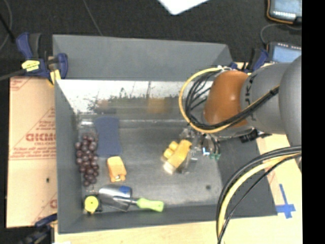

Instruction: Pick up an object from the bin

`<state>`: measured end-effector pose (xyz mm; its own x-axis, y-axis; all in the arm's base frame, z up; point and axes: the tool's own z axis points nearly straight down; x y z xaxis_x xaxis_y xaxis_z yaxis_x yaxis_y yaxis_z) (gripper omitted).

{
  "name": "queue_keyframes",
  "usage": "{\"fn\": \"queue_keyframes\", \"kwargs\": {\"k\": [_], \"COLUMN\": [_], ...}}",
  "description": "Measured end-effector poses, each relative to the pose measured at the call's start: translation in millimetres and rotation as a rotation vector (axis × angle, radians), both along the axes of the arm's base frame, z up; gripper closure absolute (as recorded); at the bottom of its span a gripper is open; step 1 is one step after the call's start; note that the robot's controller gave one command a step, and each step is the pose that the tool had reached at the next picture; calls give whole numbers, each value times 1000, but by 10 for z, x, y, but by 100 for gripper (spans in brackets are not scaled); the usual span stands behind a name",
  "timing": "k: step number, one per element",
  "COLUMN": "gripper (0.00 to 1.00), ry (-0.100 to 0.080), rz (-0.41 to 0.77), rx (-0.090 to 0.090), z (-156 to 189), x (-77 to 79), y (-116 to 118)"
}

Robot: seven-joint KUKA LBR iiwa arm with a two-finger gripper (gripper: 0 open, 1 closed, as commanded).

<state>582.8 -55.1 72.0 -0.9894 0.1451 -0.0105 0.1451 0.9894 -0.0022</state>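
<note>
Since the gripper (199,150) sits at three o'clock of the yellow blocky toy (175,154), we should centre over it; open or closed, we cannot tell.

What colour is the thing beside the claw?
Yellow; the blocky thing shows best in the camera view.

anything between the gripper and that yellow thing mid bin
Nothing visible does. The gripper sits right beside the yellow thing at mid-bin; the orange block and the purple grapes lie apart, toward the view's left.
</note>
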Motion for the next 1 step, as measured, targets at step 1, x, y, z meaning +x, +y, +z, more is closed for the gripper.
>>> {"fn": "queue_keyframes", "kwargs": {"k": [1], "gripper": [100], "ry": [-5], "rz": [217], "rx": [-3], "z": [11], "x": [-1], "y": [130]}}
